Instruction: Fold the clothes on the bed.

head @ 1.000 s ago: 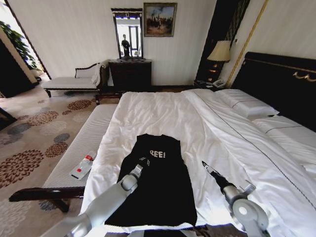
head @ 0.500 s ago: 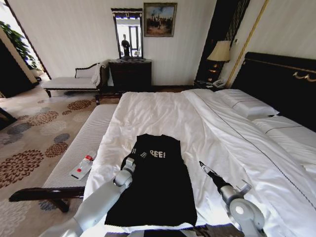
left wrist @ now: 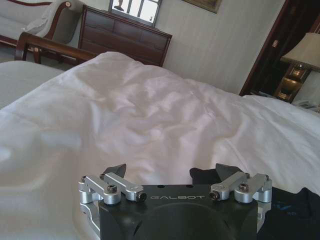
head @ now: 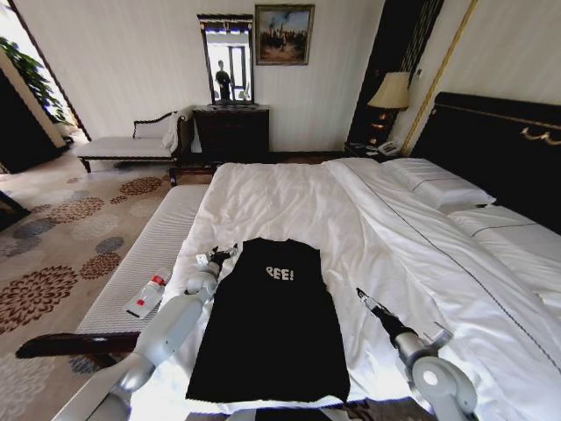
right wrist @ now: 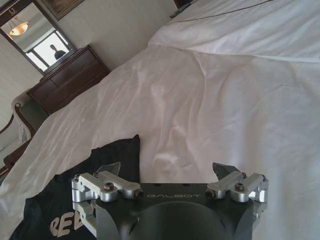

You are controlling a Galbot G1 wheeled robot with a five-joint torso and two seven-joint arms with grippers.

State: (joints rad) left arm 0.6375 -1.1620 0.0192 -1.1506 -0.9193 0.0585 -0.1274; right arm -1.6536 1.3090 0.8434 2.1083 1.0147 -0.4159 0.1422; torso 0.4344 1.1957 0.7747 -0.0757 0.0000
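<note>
The left gripper (head: 224, 254), fingers wide, sits at the T-shirt (head: 276, 324)'s upper left corner; the right gripper (head: 360, 295), also wide, waits beside it. Pinch only black fabric, sparing the bed (head: 289, 193)'s sheet.

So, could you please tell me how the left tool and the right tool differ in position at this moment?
The left tool reaches to the T-shirt's far left corner, at its edge; the right tool hangs over bare white duvet, apart from the shirt's right side. The left sits farther up the bed than the right. Both are open, holding nothing.
</note>
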